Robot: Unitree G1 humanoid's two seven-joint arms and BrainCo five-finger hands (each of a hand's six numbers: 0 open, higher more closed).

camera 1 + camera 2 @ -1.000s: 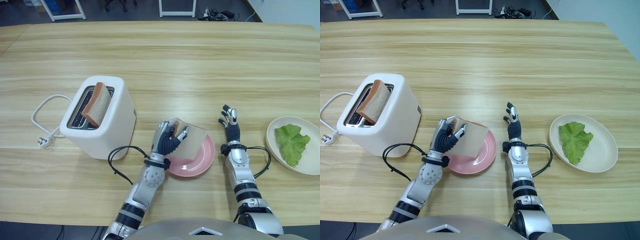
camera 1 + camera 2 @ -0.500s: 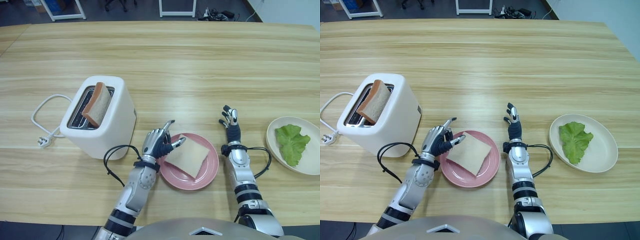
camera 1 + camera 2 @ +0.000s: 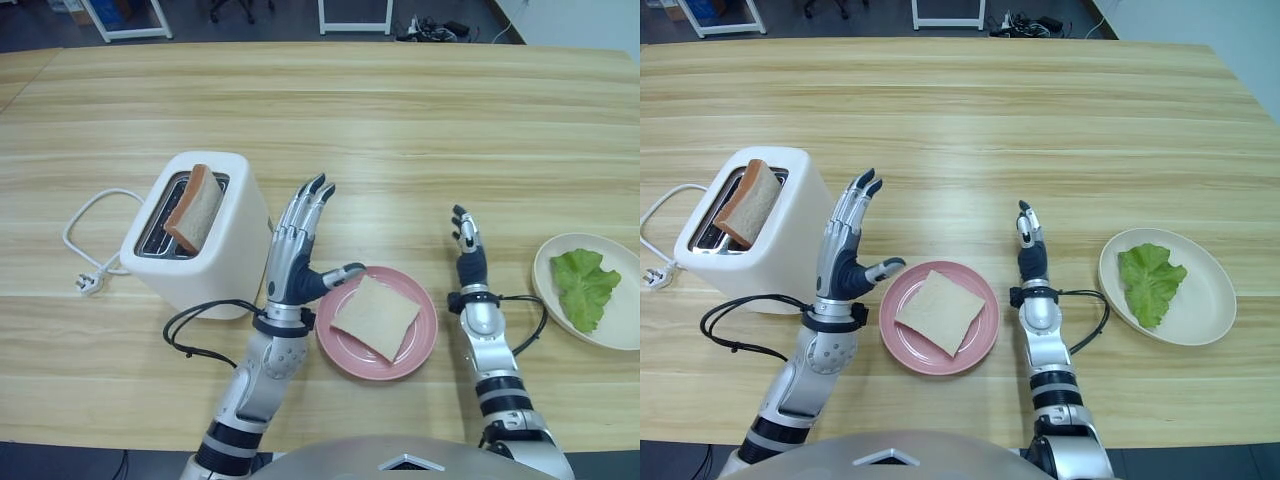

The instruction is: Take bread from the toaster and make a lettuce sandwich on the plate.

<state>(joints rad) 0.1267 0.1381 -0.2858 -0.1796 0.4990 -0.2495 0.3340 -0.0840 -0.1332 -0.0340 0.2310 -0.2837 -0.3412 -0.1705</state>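
Note:
A slice of bread lies flat on the pink plate near the table's front edge. My left hand is raised between the toaster and the plate, open, fingers spread, holding nothing. The white toaster stands to its left with a second bread slice sticking up from a slot. My right hand is upright and open just right of the plate. A lettuce leaf rests on a cream plate at the far right.
The toaster's white cord and plug trail to the left on the wooden table. Black cables loop from both wrists onto the tabletop. Chair and desk legs stand beyond the far edge.
My left hand let go of the bread slice onto the pink plate, then lifted up and left with its fingers spread. The right hand has barely shifted.

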